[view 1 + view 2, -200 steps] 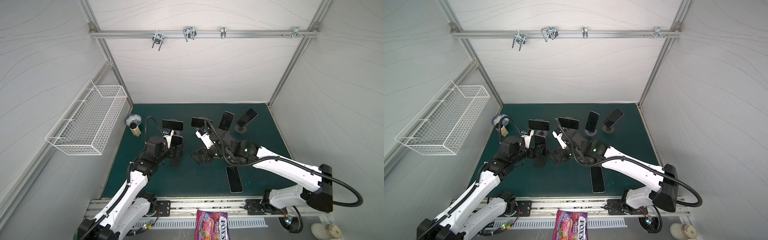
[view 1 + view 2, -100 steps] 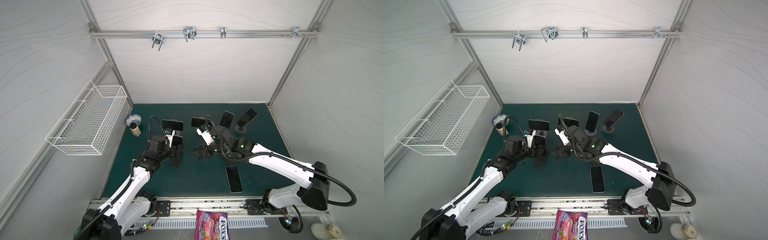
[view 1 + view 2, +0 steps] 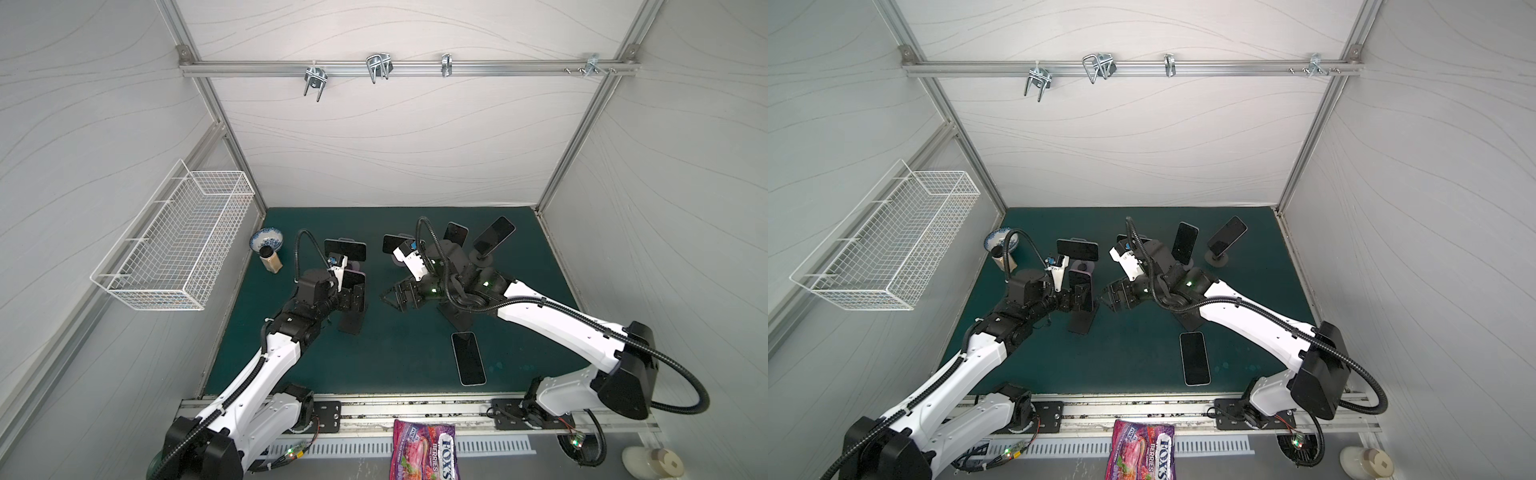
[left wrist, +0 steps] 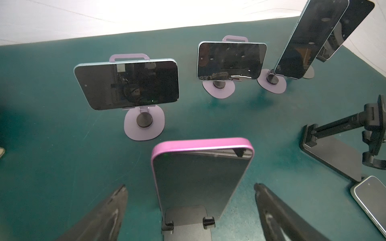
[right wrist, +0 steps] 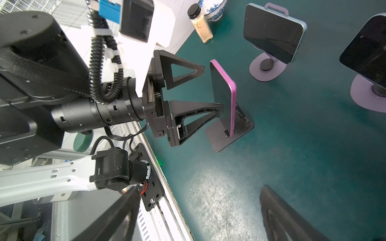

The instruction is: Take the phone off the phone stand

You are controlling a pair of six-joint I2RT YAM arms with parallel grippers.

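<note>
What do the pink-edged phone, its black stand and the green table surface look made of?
Pink-edged phone: glossy dark glass front, faintly mirroring; the pink rim looks satin, metal or plastic, unclear.
Black stand: matte flat plate, metal or plastic, no clear sign.
Green table surface: matte mat, seemingly rubber or vinyl, scuffed with dull glare.

Left fingers (image 4: 108, 212) and right fingers (image 5: 277, 217) spread wide.

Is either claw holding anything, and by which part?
Nothing is held. The left claw flanks the pink phone, open; the right claw is open and empty.
</note>
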